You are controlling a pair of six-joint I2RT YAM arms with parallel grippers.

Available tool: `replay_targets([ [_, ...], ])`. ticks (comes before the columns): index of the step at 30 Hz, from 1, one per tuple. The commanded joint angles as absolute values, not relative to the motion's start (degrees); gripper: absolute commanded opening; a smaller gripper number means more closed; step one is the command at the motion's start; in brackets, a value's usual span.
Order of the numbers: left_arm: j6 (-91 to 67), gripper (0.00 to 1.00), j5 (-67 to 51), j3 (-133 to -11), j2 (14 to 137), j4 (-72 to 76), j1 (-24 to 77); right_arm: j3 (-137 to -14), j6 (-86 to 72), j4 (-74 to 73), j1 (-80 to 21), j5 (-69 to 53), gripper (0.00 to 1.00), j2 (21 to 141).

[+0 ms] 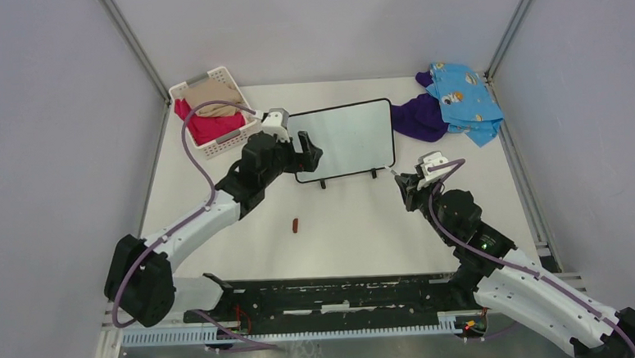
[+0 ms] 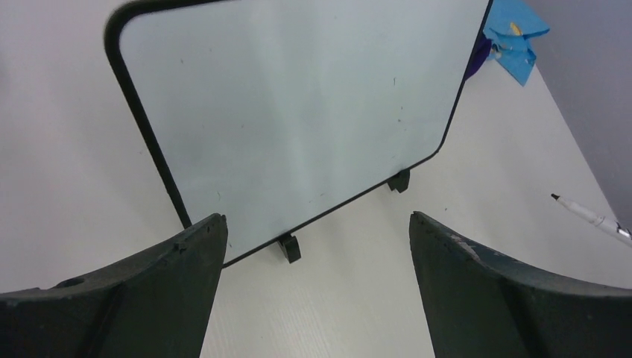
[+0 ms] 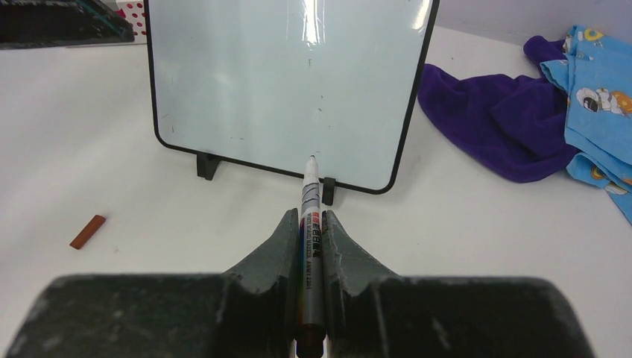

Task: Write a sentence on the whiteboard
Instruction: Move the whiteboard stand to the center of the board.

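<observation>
The whiteboard [image 1: 347,139] [image 2: 298,97] [image 3: 291,82] stands tilted on its small black feet at mid-table. No sentence is in view on it; only a few faint specks mark the surface. My left gripper [image 1: 307,155] [image 2: 317,216] is open at the board's lower left corner, with nothing between its fingers. My right gripper [image 1: 405,183] [image 3: 307,215] is shut on an uncapped marker [image 1: 395,173] [image 3: 309,194] [image 2: 592,216]. The marker's tip points at the board's lower right edge, a little short of it.
A white basket [image 1: 180,91] of clothes sits at the back left. A purple cloth [image 1: 416,118] [image 3: 492,119] and a blue patterned cloth [image 1: 463,97] [image 3: 596,97] lie at the back right. A small red-brown piece [image 1: 294,225] [image 3: 88,231] lies in front of the board.
</observation>
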State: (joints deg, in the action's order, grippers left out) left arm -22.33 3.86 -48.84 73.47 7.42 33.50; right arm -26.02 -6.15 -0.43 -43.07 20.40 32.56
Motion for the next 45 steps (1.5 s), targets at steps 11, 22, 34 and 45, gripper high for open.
replay_targets([
  [11, -32.9, 0.9, 2.18, -45.48, 83.12, 4.62, 36.5, -25.58, -5.89, 0.91, -43.05, 22.51, 0.0, 30.55],
  [22, -34.27, 0.57, 10.23, -55.84, 96.22, -1.77, 40.27, -25.86, -6.01, 0.49, -43.02, 23.03, 0.0, 29.75],
  [34, -31.26, 0.52, 16.17, -57.13, 101.11, 2.29, 41.26, -26.39, -5.81, 0.11, -43.1, 22.95, 0.0, 29.56],
  [45, -29.0, 0.45, 16.43, -57.97, 102.62, 5.36, 42.01, -26.51, -6.05, 0.15, -43.06, 22.83, 0.0, 29.97],
])
